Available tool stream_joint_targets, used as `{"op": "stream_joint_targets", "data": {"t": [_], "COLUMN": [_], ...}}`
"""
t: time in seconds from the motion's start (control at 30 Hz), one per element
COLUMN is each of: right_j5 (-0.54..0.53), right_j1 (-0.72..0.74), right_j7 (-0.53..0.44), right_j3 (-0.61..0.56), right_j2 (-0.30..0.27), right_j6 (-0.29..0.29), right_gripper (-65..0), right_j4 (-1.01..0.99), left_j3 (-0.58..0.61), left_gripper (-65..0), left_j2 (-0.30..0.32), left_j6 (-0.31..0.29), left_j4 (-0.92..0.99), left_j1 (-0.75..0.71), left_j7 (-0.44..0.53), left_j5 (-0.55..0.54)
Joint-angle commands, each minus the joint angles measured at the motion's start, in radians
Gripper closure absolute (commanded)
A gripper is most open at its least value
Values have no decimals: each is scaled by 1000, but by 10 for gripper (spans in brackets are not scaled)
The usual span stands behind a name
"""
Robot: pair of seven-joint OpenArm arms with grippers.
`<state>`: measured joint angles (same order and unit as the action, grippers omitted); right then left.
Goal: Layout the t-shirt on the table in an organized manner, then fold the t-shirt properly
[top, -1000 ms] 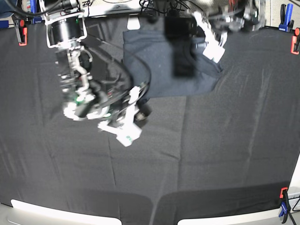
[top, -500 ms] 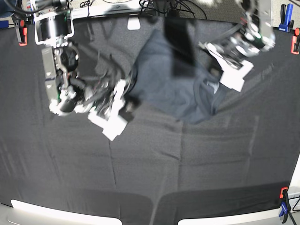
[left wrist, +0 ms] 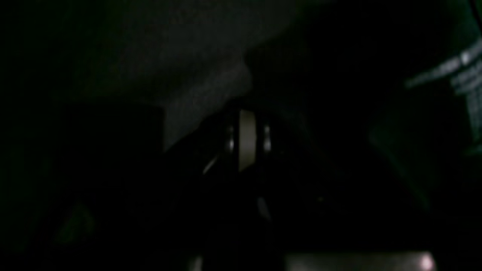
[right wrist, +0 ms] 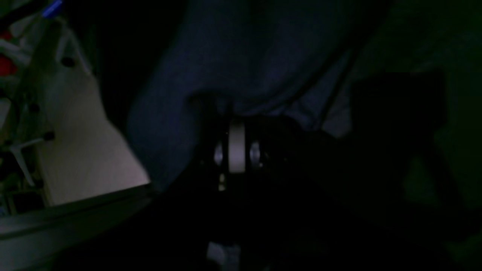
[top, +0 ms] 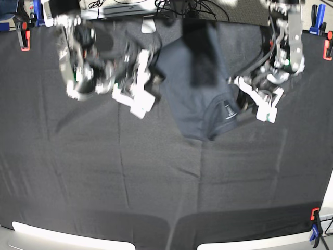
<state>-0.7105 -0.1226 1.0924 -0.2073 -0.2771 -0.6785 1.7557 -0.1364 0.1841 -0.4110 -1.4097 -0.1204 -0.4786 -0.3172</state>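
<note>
red clamps (top: pixel 22 35) and blue clamps (top: pixel 315 19) at far corners, another pair (top: pixel 315 225) near right. cables (top: pixel 179 6) tangled along back edge. both wrist views v. dark.

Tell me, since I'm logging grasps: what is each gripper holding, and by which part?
Both grippers are shut on the t-shirt, lifted between them. The right gripper pinches one side edge, the left gripper the other; which garment parts cannot be told.

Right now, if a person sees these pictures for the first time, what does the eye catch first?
The dark t-shirt hangs bunched between both arms at the far middle of the table. The right gripper and the left gripper are each shut on an edge of it.
</note>
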Motion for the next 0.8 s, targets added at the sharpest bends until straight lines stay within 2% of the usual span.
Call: {"op": "stream_joint_targets", "data": {"t": [0.0, 0.13, 0.23, 0.3, 0.47, 0.63, 0.77], "right_j5": [-29, -26, -27, -27, -26, -26, -26], "right_j1": [0, -24, -31, -39, -47, -47, -58], "right_j7": [-32, -38, -37, -38, -37, -45, -44], "right_j3": [4, 3, 3, 3, 34, 174, 325], "right_j2": [0, 10, 19, 19, 14, 14, 17], "right_j6": [-20, -20, -20, -20, -20, -20, -20], "right_gripper": [0, 0, 0, 0, 0, 0, 0], "right_j4": [30, 41, 41, 41, 41, 52, 89], "left_j3": [0, 0, 0, 0, -2, -45, -142], "left_gripper": [0, 0, 0, 0, 0, 0, 0], "left_j2": [0, -21, -35, -37, -19, -3, -3], "left_j6": [0, 0, -24, -55, -56, -56, -56], "left_j4": [-7, -7, -8, -8, -34, -195, -353], "left_j1": [19, 47, 64, 68, 58, -32, -144], "left_j7": [-6, 5, 5, 5, -6, -5, -7], "left_j5": [1, 1, -5, -7, -6, -9, -77]}}
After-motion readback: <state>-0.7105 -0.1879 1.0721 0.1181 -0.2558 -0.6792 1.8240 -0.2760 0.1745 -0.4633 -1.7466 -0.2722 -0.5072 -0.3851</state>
